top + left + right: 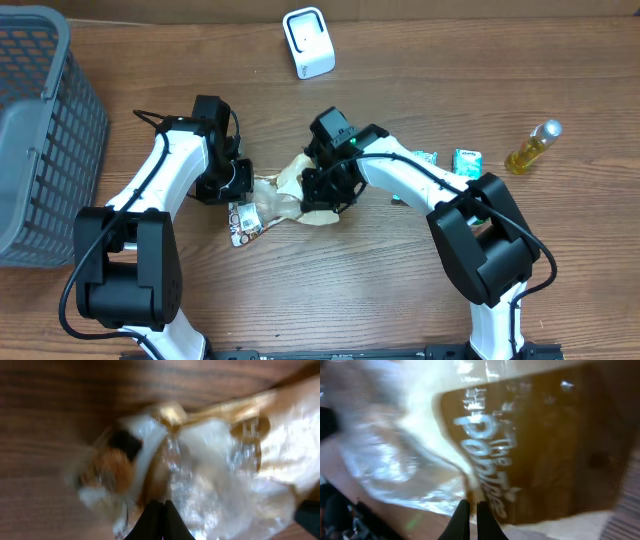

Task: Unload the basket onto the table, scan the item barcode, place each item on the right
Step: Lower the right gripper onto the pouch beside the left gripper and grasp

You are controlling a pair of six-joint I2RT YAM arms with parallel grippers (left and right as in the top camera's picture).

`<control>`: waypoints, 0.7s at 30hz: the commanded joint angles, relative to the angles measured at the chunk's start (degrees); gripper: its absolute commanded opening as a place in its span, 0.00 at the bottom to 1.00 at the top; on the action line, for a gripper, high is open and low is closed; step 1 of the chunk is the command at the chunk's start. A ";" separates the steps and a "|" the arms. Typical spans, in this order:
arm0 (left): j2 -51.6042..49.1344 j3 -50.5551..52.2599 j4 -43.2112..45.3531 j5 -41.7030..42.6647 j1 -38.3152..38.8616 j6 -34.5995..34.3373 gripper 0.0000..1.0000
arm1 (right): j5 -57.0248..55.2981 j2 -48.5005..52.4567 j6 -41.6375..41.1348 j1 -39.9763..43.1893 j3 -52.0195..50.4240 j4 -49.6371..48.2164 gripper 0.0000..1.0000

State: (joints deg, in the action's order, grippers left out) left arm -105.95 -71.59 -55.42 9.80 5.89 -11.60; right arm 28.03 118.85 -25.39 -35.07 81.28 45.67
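The snack bag sits mid-counter, between the left claw and right claw, each pinched tight on one end.

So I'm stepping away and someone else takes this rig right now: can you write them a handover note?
Grippers: left gripper shut on the bag, at its left end; right gripper shut on its right side.
Things: bag crumpled at mid-table between the arms; whether it is lifted is unclear. The scanner stands at the far edge, apart from the bag.
Done: bag gripped by both.
Left: present the barcode, which shows near the left gripper, to the scanner.
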 commanded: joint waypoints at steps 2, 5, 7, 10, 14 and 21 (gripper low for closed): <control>-0.68 2.23 3.63 -0.81 -0.20 -0.39 0.04 | -5.40 0.96 -2.86 -0.33 -2.21 -0.39 0.04; -0.68 4.33 6.25 -0.81 -0.20 -0.48 0.04 | -6.64 0.96 -3.15 -0.33 -2.54 -0.33 0.04; -0.68 5.38 7.80 -1.49 -0.20 -1.05 0.04 | -7.06 0.96 -3.15 -0.33 -2.54 -0.17 0.04; -0.66 5.31 8.70 -2.95 -0.28 -1.84 0.04 | -7.45 0.96 -3.15 -0.35 -2.54 -0.07 0.04; -0.22 0.07 5.53 -2.49 -1.36 -3.37 0.04 | -7.45 0.96 -3.15 -0.35 -2.54 -0.07 0.04; 1.07 -11.91 -10.21 4.87 -2.08 -3.56 0.04 | -7.37 0.96 -3.15 -0.35 -2.51 -0.17 0.23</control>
State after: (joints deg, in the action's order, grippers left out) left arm -105.80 -79.75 -60.62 10.48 3.88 -14.24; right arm 22.06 118.85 -28.29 -35.09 79.53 45.63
